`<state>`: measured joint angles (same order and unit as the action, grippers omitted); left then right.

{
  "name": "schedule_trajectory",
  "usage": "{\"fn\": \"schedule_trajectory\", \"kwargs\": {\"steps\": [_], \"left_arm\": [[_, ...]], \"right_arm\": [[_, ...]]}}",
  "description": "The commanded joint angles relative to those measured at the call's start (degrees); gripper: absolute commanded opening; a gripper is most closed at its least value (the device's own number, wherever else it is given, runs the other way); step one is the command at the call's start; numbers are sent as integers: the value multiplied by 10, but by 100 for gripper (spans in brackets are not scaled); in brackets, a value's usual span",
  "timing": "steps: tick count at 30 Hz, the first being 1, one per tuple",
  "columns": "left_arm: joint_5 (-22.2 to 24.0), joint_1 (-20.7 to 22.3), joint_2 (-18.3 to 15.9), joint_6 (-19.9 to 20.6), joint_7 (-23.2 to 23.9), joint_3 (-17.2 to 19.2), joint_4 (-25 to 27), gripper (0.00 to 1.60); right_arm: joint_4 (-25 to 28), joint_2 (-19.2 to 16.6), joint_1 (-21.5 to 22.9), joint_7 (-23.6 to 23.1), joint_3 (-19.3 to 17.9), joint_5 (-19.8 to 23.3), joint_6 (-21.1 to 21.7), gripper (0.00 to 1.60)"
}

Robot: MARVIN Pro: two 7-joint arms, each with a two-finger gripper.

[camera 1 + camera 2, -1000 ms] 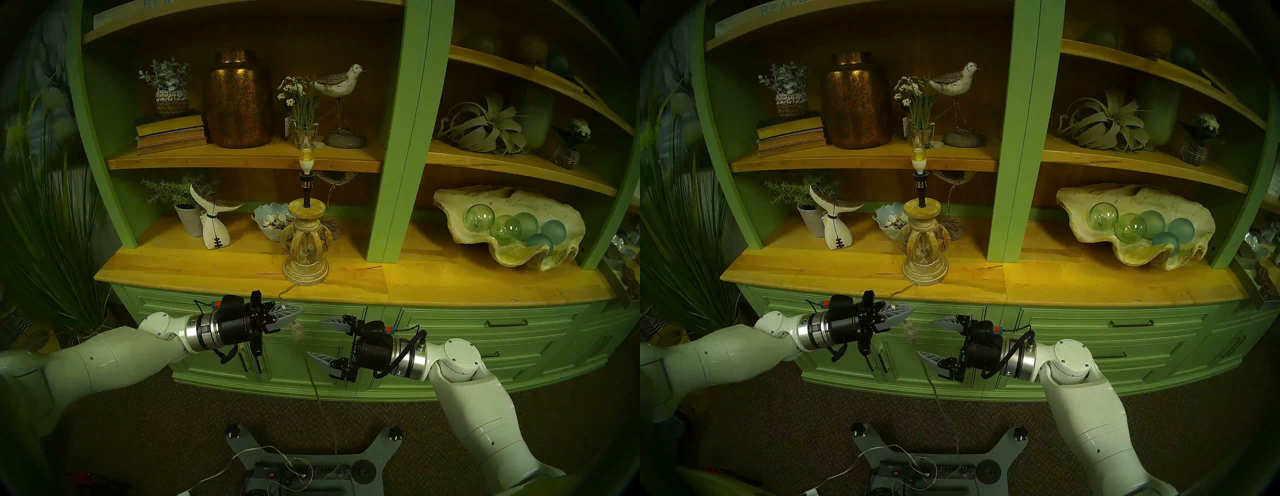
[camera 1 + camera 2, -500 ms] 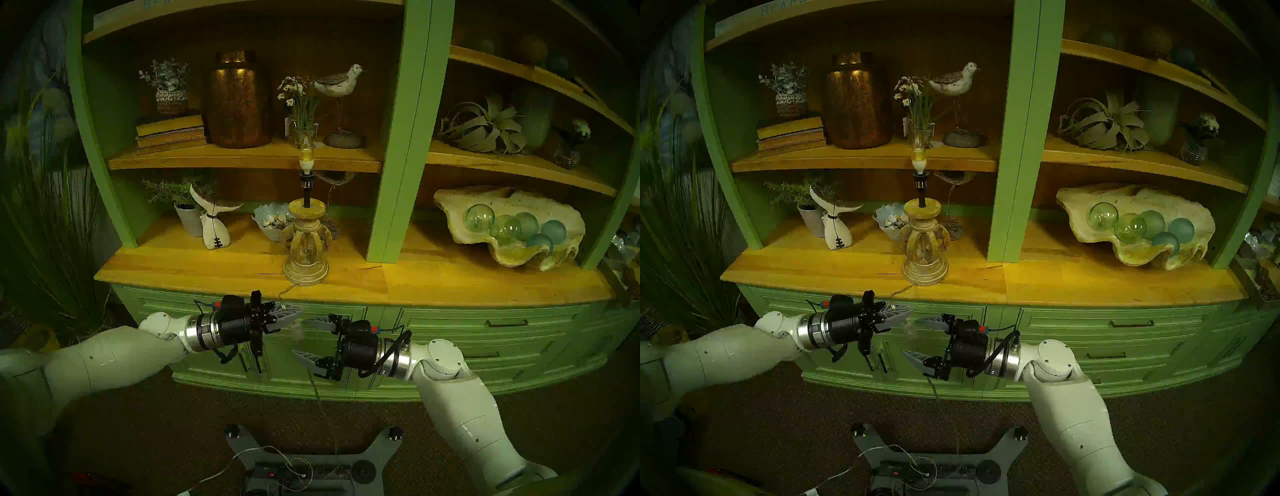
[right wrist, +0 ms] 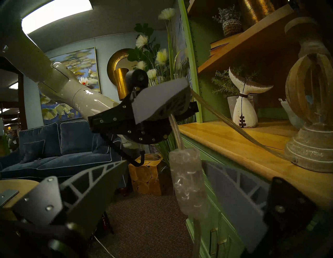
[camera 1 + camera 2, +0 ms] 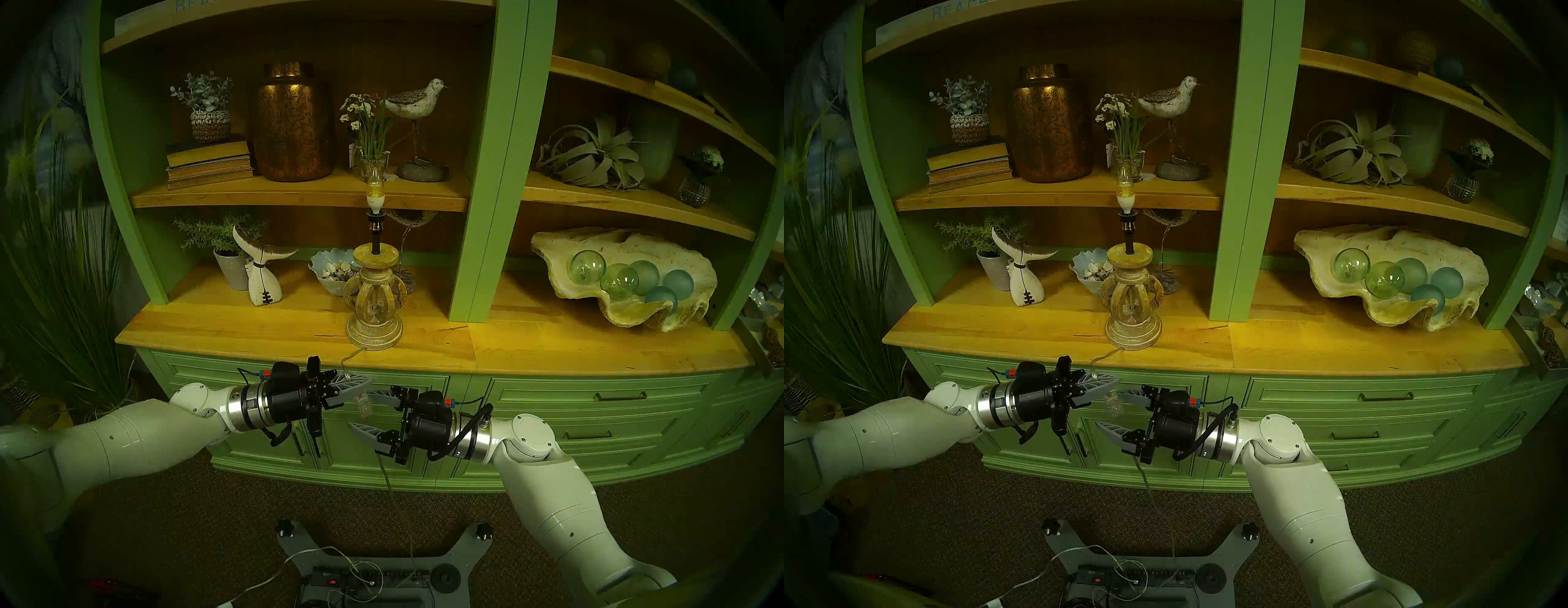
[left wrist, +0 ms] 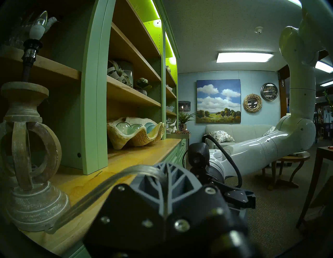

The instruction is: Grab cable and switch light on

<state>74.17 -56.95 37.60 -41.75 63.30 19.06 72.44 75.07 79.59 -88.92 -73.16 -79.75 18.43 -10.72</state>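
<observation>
Green shelving over a wooden bench (image 4: 254,331) filled the head view, shells, birds and potted sprigs crowding every shelf. Up front stood the carved lamp base (image 4: 375,314), and on its thin black stem the light (image 4: 375,187) showed no clear glow; it looked unlit.

From that base the cable (image 4: 345,366) ran off the bench edge and straight into the left pincer (image 4: 360,382), which was clamped fully shut on it, the clear cord draped over its grey fingers (image 5: 167,178) in the left wrist view. Just below that grip hung the inline switch (image 4: 364,404), dangling free, with the rest of the cord trailing down to the power strip (image 4: 373,578) on the floor.

And the right pincer (image 4: 365,414) had closed in! A second earlier it sat well off to the side; by this moment it had slid across until its wide-open jaws stood one above and one below the switch. The right wrist view confirmed it: switch (image 3: 189,182) dead centre between the two spread fingers (image 3: 86,187), holding nothing yet. The left arm had not budged.

So the grab looked done and the press looked next. By my reading, closing those jaws squarely on the switch was what remained, and since it hung loose, it could swing or twist away.
</observation>
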Motion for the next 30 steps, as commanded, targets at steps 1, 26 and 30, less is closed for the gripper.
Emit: {"fn": "schedule_trajectory", "kwargs": {"steps": [1, 26, 30], "left_arm": [[10, 24, 0, -8, 59, 2, 11, 0], [14, 38, -5, -20, 49, -21, 13, 0], [13, 41, -6, -22, 41, -27, 16, 0]], "right_arm": [[7, 3, 18, -6, -7, 8, -11, 56], [-4, 7, 21, -24, -12, 5, -16, 102], [-10, 9, 20, -27, -10, 3, -18, 123]]}}
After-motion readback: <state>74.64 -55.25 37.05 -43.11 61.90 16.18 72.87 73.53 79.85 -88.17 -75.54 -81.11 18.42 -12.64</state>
